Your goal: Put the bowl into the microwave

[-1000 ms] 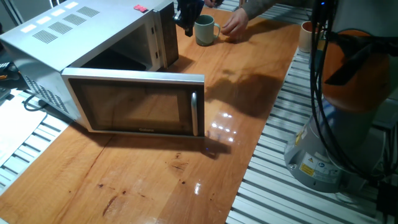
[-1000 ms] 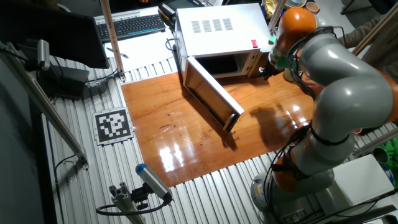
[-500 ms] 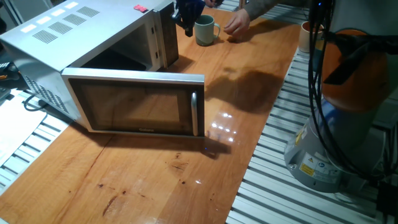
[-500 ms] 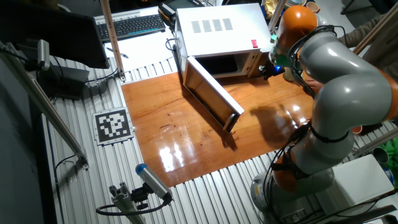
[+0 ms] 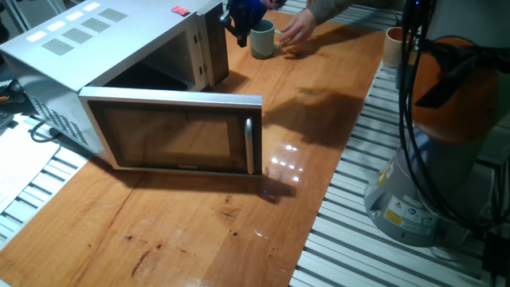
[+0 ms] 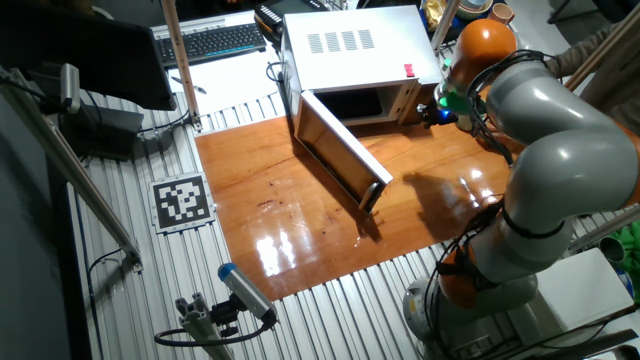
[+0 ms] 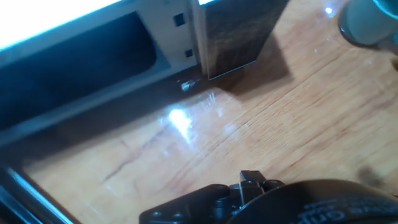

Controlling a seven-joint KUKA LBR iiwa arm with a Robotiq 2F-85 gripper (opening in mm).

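The bowl [image 5: 262,39], a small grey-green mug, stands on the wooden table beyond the microwave's right end. A person's hand [image 5: 293,30] rests against its right side. My gripper [image 5: 241,19] hangs just left of the bowl, dark and blurred, and its fingers cannot be made out. The microwave [image 5: 96,48] is silver-white, and its dark glass door [image 5: 171,134] is swung wide open. The hand view shows the dark cavity [image 7: 74,68], the control panel [image 7: 231,34] and the bowl [image 7: 368,22] at the top right edge. In the other fixed view my arm hides the bowl, and the gripper [image 6: 440,112] is beside the microwave [image 6: 355,45].
A tan cup [image 5: 392,46] stands at the table's far right edge. My arm's base [image 5: 434,159] rises right of the table. The open door [image 6: 340,160] juts out across the wood. A keyboard [image 6: 215,40] and papers lie left of the microwave.
The person's hand has closed in on the bowl and now covers its handle. My gripper has turned slightly in place. The microwave has not moved.
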